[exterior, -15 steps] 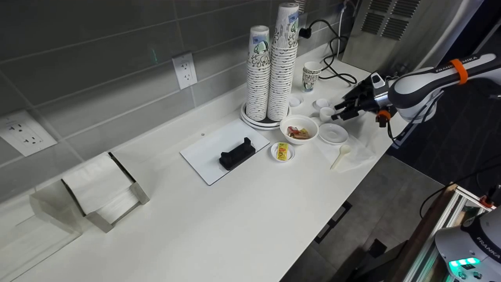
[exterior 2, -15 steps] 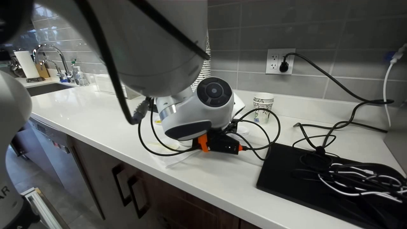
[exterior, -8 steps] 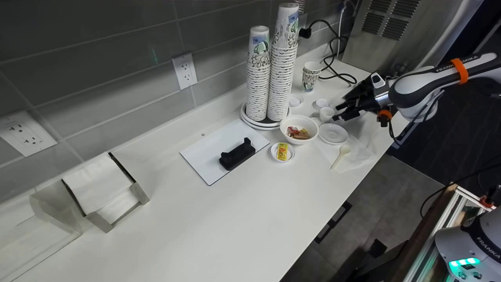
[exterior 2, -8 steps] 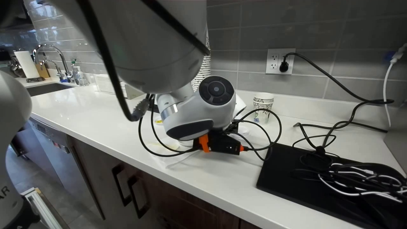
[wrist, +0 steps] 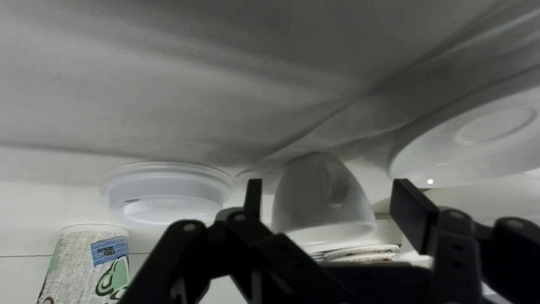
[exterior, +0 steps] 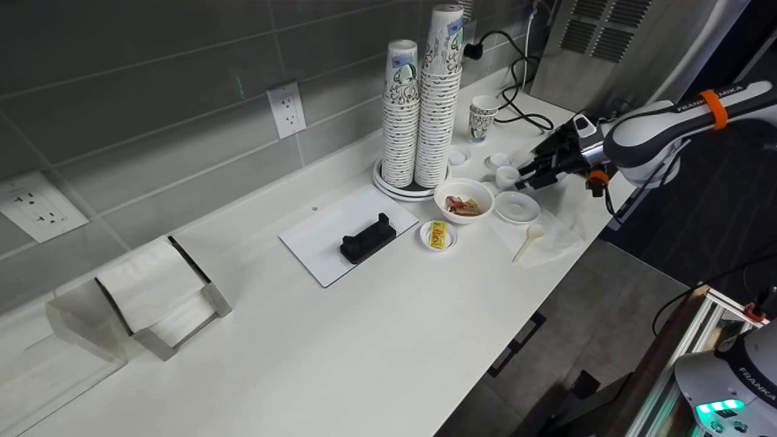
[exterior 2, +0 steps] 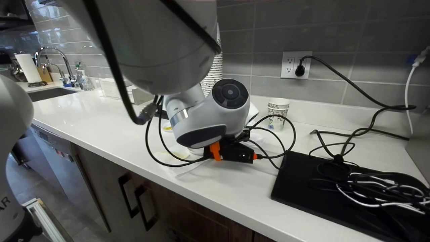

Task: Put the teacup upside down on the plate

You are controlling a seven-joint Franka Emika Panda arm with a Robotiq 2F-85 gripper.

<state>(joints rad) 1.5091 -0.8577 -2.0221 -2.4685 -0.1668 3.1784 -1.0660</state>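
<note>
Tabletop (exterior: 364, 340): white, carrying two tall stacks of patterned paper cups (exterior: 440, 103). Claw (wrist: 329, 196): jaws spread. Bowl (exterior: 464, 186): white, near the stacks. Plate (exterior: 517, 208): white, just beside the bowl. Teacup (exterior: 507, 177): plain white, observed upright, located near the plate; the wrist view shows it between the claw's two sides, with a visible gap at each.

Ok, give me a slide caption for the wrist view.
Wrist view, scene inverted: open gripper facing the white teacup, plate at frame right, patterned paper cup lower left.
</note>
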